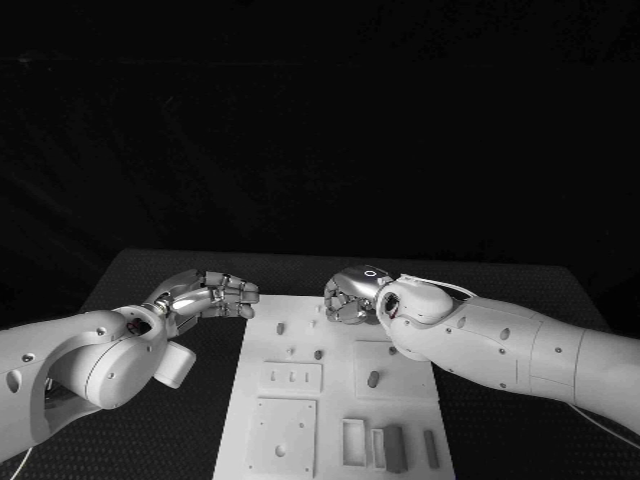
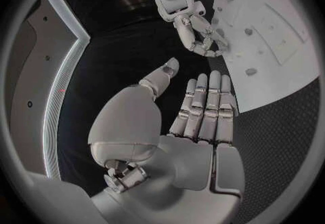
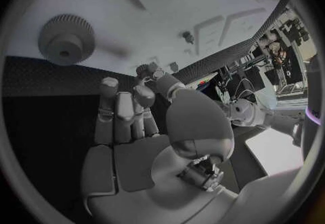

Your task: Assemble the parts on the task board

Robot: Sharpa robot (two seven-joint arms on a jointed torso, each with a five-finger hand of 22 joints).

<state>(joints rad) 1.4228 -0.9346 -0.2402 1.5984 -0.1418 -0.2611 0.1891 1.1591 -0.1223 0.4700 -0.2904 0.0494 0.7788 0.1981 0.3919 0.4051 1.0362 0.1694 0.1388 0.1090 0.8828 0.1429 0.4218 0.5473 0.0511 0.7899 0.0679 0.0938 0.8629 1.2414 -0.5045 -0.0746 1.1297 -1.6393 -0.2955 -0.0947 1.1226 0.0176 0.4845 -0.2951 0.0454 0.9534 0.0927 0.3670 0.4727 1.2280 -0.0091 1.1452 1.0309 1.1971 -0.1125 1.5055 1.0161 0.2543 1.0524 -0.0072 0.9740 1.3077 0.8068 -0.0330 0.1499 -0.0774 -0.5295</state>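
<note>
The white task board (image 1: 335,400) lies in the middle of the table. Small grey pegs (image 1: 317,353) stand in it, and grey bars (image 1: 395,447) lie near its front edge. My left hand (image 1: 212,295) hovers off the board's far left corner; its fingers (image 2: 206,104) are stretched out straight, thumb apart, holding nothing. My right hand (image 1: 352,295) hangs over the board's far edge, fingers (image 3: 125,110) closed, most likely on a small part. A grey gear (image 3: 65,45) lies flat on the board just beyond those fingers. The right hand (image 2: 200,34) also appears at the board's edge in the left wrist view.
Black matting (image 1: 147,275) surrounds the board on all sides. The board (image 2: 271,29) carries recessed plates (image 1: 291,378) and slots (image 1: 356,440) toward the front. The two hands are about a hand's width apart.
</note>
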